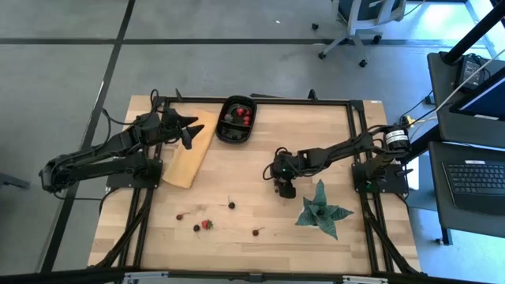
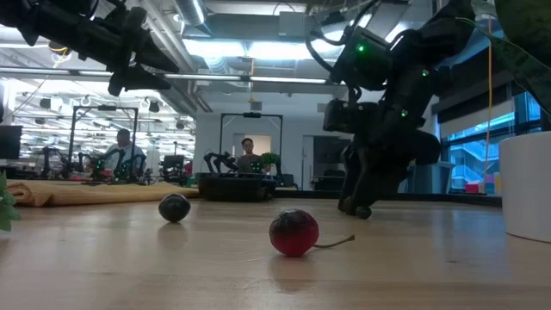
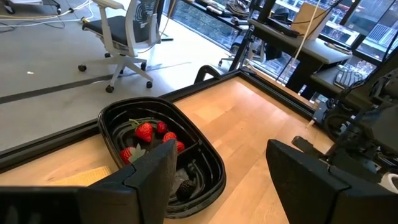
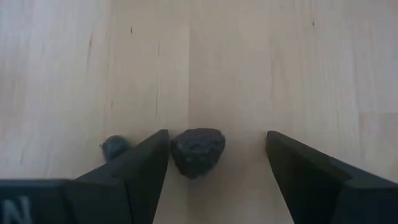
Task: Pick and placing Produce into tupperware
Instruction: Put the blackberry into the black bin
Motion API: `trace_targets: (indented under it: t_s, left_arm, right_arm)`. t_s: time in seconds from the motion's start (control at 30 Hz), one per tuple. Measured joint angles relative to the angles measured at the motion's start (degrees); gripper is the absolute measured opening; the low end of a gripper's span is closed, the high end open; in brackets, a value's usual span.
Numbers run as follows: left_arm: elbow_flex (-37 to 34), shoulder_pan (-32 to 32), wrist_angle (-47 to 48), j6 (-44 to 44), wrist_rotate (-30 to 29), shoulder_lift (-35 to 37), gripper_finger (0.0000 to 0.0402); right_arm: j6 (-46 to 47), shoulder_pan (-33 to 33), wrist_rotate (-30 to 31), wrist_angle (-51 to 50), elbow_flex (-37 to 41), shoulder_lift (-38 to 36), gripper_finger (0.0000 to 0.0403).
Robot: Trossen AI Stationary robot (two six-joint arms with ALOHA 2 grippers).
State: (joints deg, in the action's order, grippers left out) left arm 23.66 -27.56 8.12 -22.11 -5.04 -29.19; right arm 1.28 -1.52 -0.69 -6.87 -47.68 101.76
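Right gripper (image 4: 214,165) is down low over the middle of the surface (image 1: 260,158), fingers spread wide, and a dark berry (image 4: 198,151) sits between them, just against one finger (image 4: 146,165). That looks like the setup for a pinch: jaws straddling the fruit, not yet closed on it. A smaller dark bit (image 4: 114,147) lies just outside that finger.

Left gripper (image 1: 185,130) hangs above the wooden board (image 1: 188,158) near the far-left corner, fingers open and holding nothing, aimed toward the tupperware (image 3: 112,118). It seems to be waiting.

The tupperware stands at the middle of the far edge, and it has fruit in it: several red strawberries (image 3: 144,131) with something dark and green among them. More produce lies loose toward the near edge: a strawberry (image 1: 207,224) beside a dark berry, with other cherry-like berries scattered near them. The green plant (image 1: 322,210) stands near the right side, just beside the right arm.
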Motion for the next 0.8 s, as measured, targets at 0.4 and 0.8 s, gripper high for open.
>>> trace_targets:
  t_s: [0.4, 0.8]
  left_arm:
    - [0.0, -0.01, 0.01, 0.0, 0.0, 0.0, 0.024]
    - [0.0, 0.0, 0.02, 0.02, 0.0, 0.0, 0.024]
  right_arm:
    - [-0.04, 0.02, -0.02, -1.24, -0.04, 0.43, 0.0179]
    - [1.81, 0.02, -0.27, -3.77, -1.12, 0.46, 0.0125]
